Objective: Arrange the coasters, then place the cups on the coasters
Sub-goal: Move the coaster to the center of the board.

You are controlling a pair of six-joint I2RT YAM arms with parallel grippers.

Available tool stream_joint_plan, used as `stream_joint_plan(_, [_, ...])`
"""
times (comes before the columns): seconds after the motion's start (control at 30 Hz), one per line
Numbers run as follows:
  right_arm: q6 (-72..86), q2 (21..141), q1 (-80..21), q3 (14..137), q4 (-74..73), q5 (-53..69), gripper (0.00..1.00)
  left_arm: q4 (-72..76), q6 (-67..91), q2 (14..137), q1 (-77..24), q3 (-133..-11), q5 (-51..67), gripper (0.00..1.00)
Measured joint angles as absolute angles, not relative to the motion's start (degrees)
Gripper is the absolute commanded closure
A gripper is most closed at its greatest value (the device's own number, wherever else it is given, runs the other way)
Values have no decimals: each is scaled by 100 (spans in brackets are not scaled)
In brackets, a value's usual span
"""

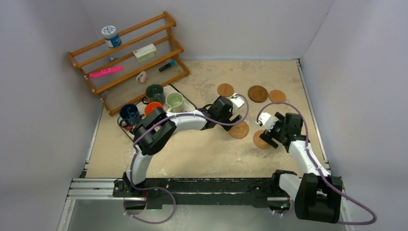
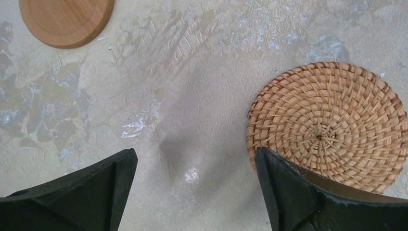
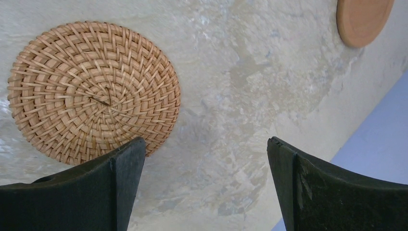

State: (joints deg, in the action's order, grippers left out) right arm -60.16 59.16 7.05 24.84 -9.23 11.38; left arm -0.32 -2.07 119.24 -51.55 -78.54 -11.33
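A round tan woven wicker coaster (image 1: 238, 129) is lying mid-table, just beside the left gripper (image 2: 195, 159), whose jaws are standing wide apart over the bare beige tabletop (image 2: 192, 72), gripping nothing. A second woven wicker coaster (image 3: 94, 91) is lying beside the right gripper (image 3: 207, 144), likewise spread open and empty. Three smooth round brown coasters (image 1: 258, 93) are lying in a row farther back. The small handled cups (image 1: 174, 101) are standing clustered at the left, near a wooden rack (image 1: 144, 26).
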Motion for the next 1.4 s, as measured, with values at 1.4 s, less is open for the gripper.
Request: stream_joint_plan(1.4, [-5022, 5874, 585, 3557, -1389, 2545, 1, -36, -283, 11397, -5017, -7467, -639, 0])
